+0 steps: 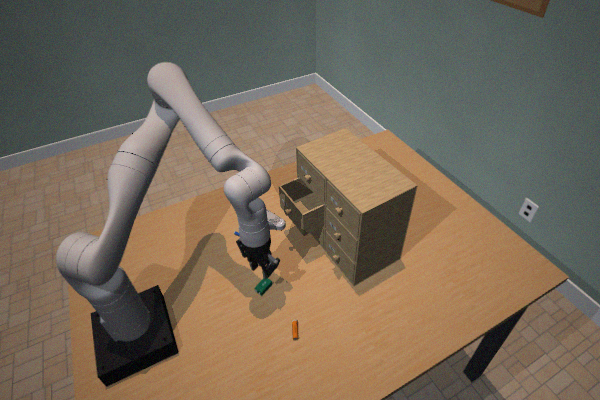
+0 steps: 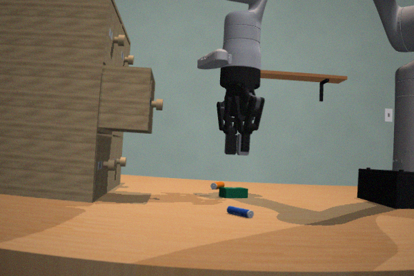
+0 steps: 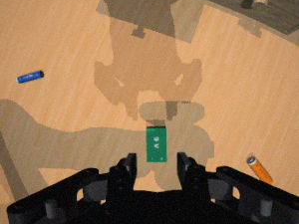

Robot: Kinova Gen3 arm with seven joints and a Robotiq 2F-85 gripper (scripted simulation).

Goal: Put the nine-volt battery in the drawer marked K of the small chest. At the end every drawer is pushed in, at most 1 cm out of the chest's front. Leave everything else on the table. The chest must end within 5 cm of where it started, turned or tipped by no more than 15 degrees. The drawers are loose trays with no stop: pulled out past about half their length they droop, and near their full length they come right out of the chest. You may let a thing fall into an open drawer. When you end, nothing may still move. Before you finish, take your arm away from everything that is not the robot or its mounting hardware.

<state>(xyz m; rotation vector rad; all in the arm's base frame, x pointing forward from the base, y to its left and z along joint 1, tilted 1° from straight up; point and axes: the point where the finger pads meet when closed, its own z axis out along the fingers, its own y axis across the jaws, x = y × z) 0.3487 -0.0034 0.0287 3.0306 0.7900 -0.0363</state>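
The green nine-volt battery (image 1: pixel 263 286) (image 2: pixel 233 192) (image 3: pixel 156 146) lies flat on the table. My gripper (image 1: pixel 265 271) (image 2: pixel 237 152) (image 3: pixel 156 162) points down above it, partly open, with nothing between its fingers. In the wrist view the battery lies just ahead of the gap between the fingertips, its long side running along the view. The chest (image 1: pixel 382 230) (image 2: pixel 52 100) (image 3: pixel 224 0) stands upright. Its middle drawer (image 1: pixel 312 220) (image 2: pixel 125 98) in the left column of the top view is pulled part way out and looks level. Its letter is not readable. The other visible drawers look pushed in.
A blue cylindrical battery (image 1: pixel 236 233) (image 2: pixel 239 211) (image 3: pixel 30 77) and an orange one (image 1: pixel 295 329) (image 2: pixel 217 185) (image 3: pixel 259 170) lie on the table, one to each side of the green battery. The open drawer juts out between the chest front and my gripper's side, higher than the batteries.
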